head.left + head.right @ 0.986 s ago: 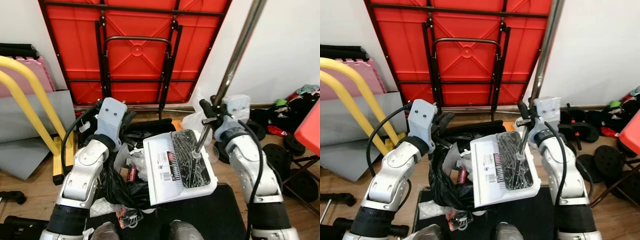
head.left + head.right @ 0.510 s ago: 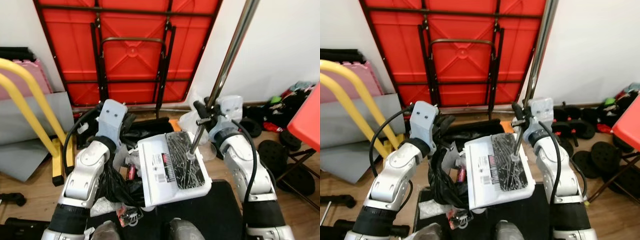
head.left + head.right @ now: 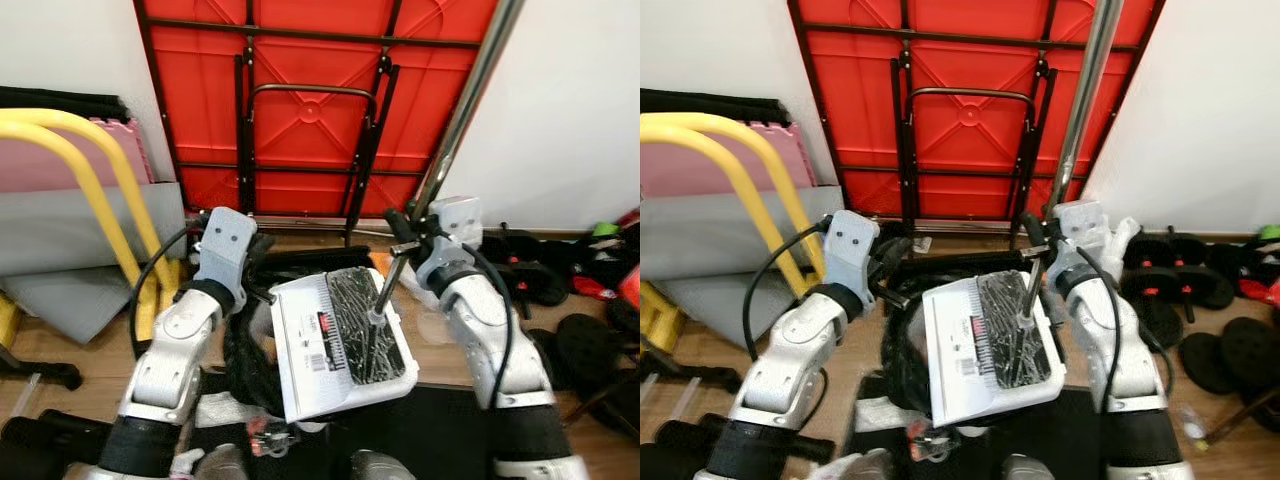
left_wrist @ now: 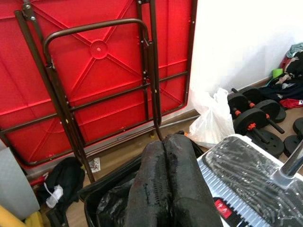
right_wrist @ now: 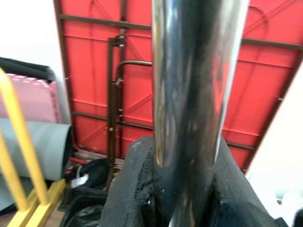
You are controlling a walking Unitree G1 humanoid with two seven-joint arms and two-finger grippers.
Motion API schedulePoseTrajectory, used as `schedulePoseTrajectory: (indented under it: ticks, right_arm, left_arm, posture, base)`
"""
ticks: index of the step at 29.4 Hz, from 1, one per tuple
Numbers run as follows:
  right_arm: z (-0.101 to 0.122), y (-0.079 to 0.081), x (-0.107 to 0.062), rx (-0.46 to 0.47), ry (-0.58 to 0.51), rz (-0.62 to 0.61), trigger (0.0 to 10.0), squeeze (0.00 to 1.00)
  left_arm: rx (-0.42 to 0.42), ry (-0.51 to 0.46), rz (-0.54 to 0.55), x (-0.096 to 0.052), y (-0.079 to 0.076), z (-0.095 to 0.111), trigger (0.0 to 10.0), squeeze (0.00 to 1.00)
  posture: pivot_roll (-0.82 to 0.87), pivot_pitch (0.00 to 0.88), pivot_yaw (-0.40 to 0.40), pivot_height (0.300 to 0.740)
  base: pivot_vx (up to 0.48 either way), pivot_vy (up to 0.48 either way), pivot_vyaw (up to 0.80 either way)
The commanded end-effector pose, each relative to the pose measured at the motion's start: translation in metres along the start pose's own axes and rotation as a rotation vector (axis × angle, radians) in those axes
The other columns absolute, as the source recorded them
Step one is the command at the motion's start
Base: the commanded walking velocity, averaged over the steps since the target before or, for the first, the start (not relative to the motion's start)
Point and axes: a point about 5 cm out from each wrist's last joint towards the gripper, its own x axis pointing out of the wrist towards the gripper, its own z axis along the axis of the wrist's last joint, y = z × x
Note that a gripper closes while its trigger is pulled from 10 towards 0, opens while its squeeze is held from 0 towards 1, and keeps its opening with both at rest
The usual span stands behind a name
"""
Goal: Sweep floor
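A white dustpan (image 3: pixel 310 345) with a pale comb and a dark part wrapped in clear plastic hangs tilted over a black trash bag (image 3: pixel 243 350) in front of me. Its long shiny metal pole (image 3: pixel 455 140) rises up to the right. My right gripper (image 3: pixel 405 228) is shut on that pole (image 5: pixel 194 94) just above the pan. My left gripper (image 3: pixel 258 262) is at the bag's upper rim, its fingers (image 4: pixel 151 179) shut on nothing above the black plastic. The bag's inside is mostly hidden behind the pan.
A red folded table (image 3: pixel 310 100) leans on the wall ahead. A yellow frame (image 3: pixel 100 190) and grey mats (image 3: pixel 90 260) lie to the left. Dumbbells (image 3: pixel 1170 270) and clothes crowd the floor on the right, near a white plastic bag (image 4: pixel 213 118). A black mat (image 3: pixel 450 420) lies at my feet.
The whole view has swung, so the camera turned. My right gripper keeps its hold, and the dustpan stays tilted over the bag in about the same place between my arms.
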Motion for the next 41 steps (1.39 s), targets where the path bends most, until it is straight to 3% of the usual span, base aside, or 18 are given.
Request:
schedulePoseTrajectory:
  ticks: [1, 41]
  right_arm:
    - [0.0133, -0.0035, 0.002, -0.004, -0.064, -0.011, 10.0, 0.0]
    - [0.017, -0.0103, 0.0034, 0.01, -0.085, -0.062, 10.0, 0.0]
  left_arm:
    - [0.004, 0.017, -0.014, 0.0014, -0.0022, -0.0018, 10.0, 0.0]
    - [0.014, 0.025, -0.02, 0.0023, -0.0034, -0.0025, 10.0, 0.0]
  posture:
    - [-0.14, 0.039, -0.13, 0.74]
    - [-0.14, 0.043, -0.13, 0.74]
  base:
    - [0.0, 0.0, 0.0]
    - [0.0, 0.0, 0.04]
